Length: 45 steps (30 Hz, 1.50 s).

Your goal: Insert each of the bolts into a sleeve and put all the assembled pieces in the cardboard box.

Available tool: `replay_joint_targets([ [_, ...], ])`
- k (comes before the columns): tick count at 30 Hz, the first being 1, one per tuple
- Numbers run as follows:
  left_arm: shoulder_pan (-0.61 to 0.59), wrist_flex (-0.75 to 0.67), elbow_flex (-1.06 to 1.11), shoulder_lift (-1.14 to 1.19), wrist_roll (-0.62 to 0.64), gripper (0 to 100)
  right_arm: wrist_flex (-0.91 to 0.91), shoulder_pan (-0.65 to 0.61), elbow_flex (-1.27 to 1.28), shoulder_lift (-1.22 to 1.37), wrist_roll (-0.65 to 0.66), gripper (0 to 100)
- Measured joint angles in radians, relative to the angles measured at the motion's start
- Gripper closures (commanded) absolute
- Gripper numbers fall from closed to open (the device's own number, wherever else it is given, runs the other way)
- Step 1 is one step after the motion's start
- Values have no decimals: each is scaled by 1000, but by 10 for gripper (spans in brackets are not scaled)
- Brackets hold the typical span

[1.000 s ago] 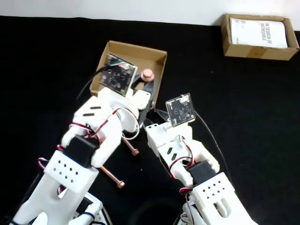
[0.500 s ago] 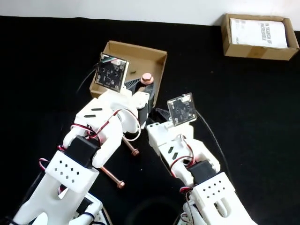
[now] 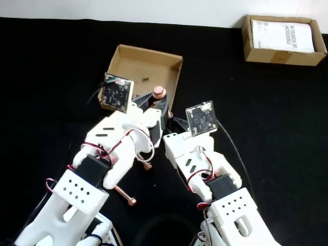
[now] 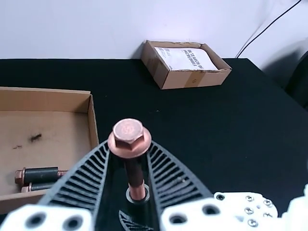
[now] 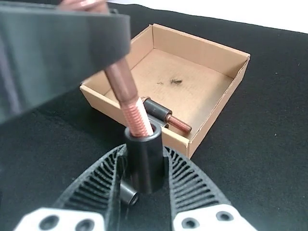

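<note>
While bolt (image 4: pixel 129 139) meets sleeve (image 5: pixel 144 161), cardboard box (image 4: pixel 94 120) holds assembled pieces (image 4: pixel 39 175)

The white sheet (image 3: pixel 283 36) in the far box (image 3: pixel 279 56) bears dark print, "IN SEARCH OF INCREDIBLE".

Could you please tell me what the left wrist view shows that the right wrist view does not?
Left wrist view: the hex head of the bolt and a second box holding a printed sheet. Right wrist view: the right tool gripping the upright sleeve, the bolt's threaded end entering it, and a spare sleeve lying below. Both: the bolt's shank and the cardboard box with assembled pieces inside.
</note>
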Motion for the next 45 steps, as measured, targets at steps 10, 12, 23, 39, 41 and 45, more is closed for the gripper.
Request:
replay_joint_targets([
  [10, 8, 9, 14, 9, -2, 987, -3, -92, -6, -3, -2, 991],
  [12, 8, 9, 15, 12, -2, 987, -2, -89, -3, -2, -3, 991],
  [23, 8, 321, -95, 11, 0, 757, 0, 5, -3, -2, 0, 991],
  [39, -164, 743, -356, -63, -8, 992, 3, 141, -160, -2, 0, 991],
  [41, -242, 715, -356, -110, -46, 991, 37, 150, -244, 11, 0, 991],
  [45, -442, 600, -318, -230, -64, 991, 160, 150, -439, 138, 0, 991],
])
